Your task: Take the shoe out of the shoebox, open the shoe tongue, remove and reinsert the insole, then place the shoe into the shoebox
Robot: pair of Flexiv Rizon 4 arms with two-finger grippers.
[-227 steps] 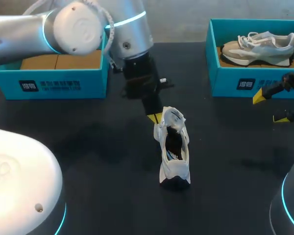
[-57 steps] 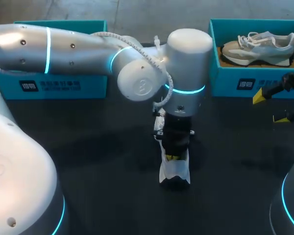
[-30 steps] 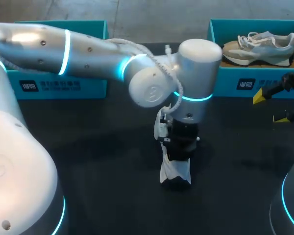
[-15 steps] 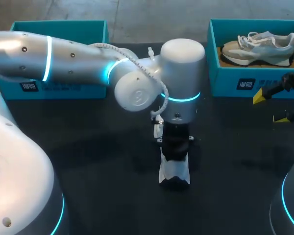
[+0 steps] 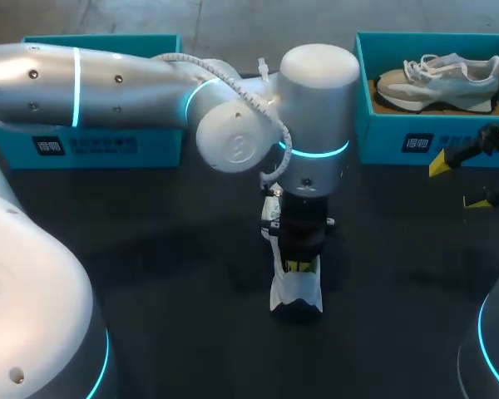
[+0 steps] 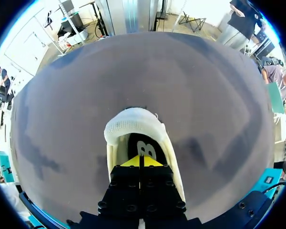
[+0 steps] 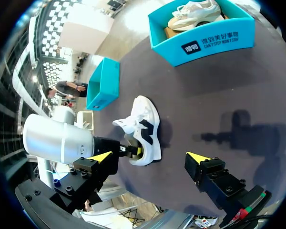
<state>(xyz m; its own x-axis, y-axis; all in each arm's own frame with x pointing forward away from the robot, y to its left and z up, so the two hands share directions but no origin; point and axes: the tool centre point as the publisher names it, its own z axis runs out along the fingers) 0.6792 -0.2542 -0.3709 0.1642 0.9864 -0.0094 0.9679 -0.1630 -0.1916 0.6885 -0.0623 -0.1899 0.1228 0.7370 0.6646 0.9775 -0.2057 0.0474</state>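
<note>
**Left end effector closed inside the shoe**

The left end effector (image 6: 139, 161) sits in the mouth of the white shoe (image 6: 133, 123), yellow tips pressed together just above the dark insole (image 6: 145, 149). Whether they pinch its edge is unclear. The shoe rests on the table (image 6: 76, 95). The right end effector (image 7: 149, 156) is spread wide and holds nothing, with the shoe ahead of it.

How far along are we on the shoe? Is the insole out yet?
Done: the shoe stands on the table, unboxed, mouth open. In hand: the left gripper, fingers together, is down in the mouth over the insole, which lies inside; whether it has already been out once, I cannot tell. The right gripper hangs open, aside. Left: boxing the shoe.
</note>
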